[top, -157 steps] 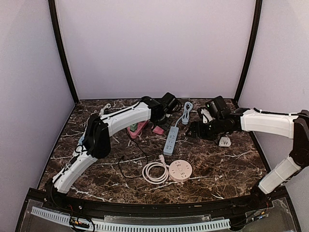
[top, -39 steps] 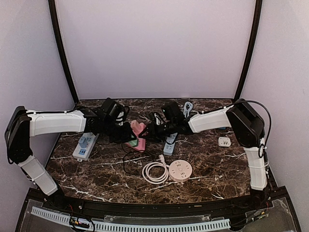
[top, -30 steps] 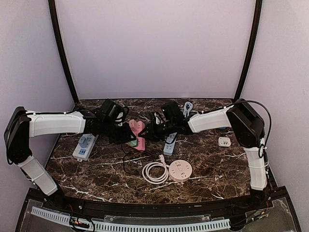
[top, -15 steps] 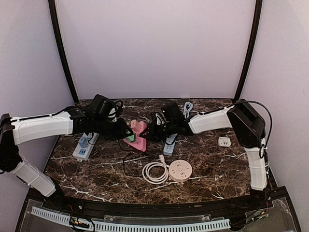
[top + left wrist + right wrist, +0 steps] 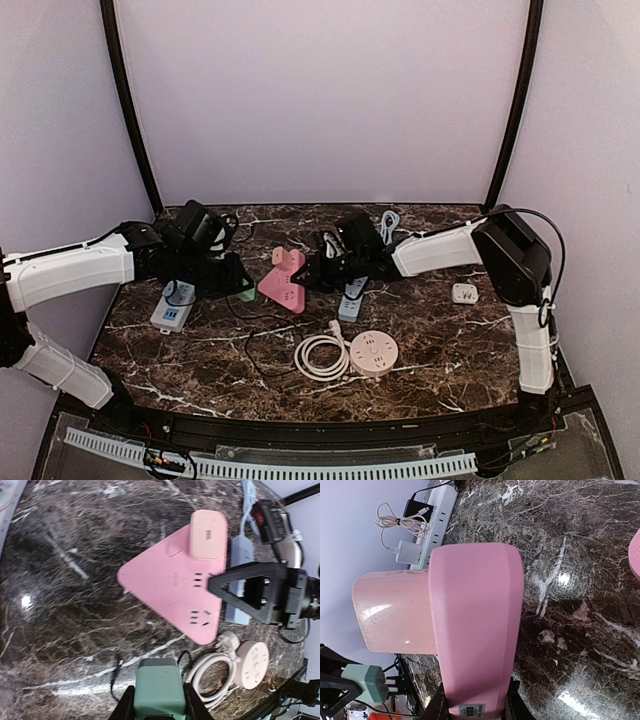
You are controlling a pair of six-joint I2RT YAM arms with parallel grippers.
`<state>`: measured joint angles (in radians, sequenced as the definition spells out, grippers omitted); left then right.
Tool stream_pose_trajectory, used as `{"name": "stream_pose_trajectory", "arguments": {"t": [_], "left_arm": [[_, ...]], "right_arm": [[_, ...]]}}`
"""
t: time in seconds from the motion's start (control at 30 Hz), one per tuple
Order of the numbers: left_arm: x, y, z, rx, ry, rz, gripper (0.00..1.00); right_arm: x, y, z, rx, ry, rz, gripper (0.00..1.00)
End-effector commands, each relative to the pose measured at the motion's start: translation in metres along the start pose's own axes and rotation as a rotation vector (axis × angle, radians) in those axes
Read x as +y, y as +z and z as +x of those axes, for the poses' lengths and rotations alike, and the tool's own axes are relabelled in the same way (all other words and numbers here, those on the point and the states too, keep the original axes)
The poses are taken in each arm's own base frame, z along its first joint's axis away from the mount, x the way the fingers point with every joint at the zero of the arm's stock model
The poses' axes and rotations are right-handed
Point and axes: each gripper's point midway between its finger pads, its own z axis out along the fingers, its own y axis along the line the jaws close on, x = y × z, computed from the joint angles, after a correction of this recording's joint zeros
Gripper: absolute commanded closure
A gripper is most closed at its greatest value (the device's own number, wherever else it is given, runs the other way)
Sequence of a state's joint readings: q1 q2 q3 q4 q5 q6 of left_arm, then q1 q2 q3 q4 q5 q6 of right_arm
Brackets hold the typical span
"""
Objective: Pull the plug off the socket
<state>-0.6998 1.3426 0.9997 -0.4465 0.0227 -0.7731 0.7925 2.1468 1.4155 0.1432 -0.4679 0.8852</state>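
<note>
Green plug (image 5: 157, 692) sits clamped between the left fingers (image 5: 126, 707). It is clear of the pink triangular socket (image 5: 170, 592) and lies to its left above the desk (image 5: 450, 350), with its prongs pointing back toward the socket. The right fingers (image 5: 439, 705) are closed on the socket's edge. I judge the separation done; any further pull runs leftward along the prong axis. A pink cube adapter (image 5: 207, 532) sits plugged into the socket. A grey power strip (image 5: 352, 288), coiled white cable (image 5: 320, 357) and round pink socket (image 5: 373, 352) lie near, none between plug and socket.
</note>
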Motion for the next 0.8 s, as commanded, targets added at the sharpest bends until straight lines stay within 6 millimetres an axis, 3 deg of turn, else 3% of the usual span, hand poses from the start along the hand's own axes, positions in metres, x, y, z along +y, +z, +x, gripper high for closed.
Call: {"name": "stream_pose_trajectory", "arguments": {"t": [0.0, 0.27, 0.4, 0.77], "left_arm": [[0.060, -0.018, 0.023, 0.034, -0.024, -0.259, 0.91], [0.108, -0.022, 0.068, 0.143, -0.023, -0.481, 0.88], [0.112, -0.017, 0.078, 0.173, 0.000, -0.541, 0.84], [0.110, 0.007, 0.078, 0.206, 0.055, -0.610, 0.75]], "right_arm": [[-0.013, -0.011, -0.007, -0.039, -0.013, 0.070, 1.00], [-0.012, -0.010, -0.005, -0.031, -0.024, 0.060, 1.00], [-0.011, -0.009, -0.005, -0.029, -0.025, 0.052, 1.00], [-0.010, -0.011, -0.002, -0.020, -0.036, 0.044, 1.00]]}}
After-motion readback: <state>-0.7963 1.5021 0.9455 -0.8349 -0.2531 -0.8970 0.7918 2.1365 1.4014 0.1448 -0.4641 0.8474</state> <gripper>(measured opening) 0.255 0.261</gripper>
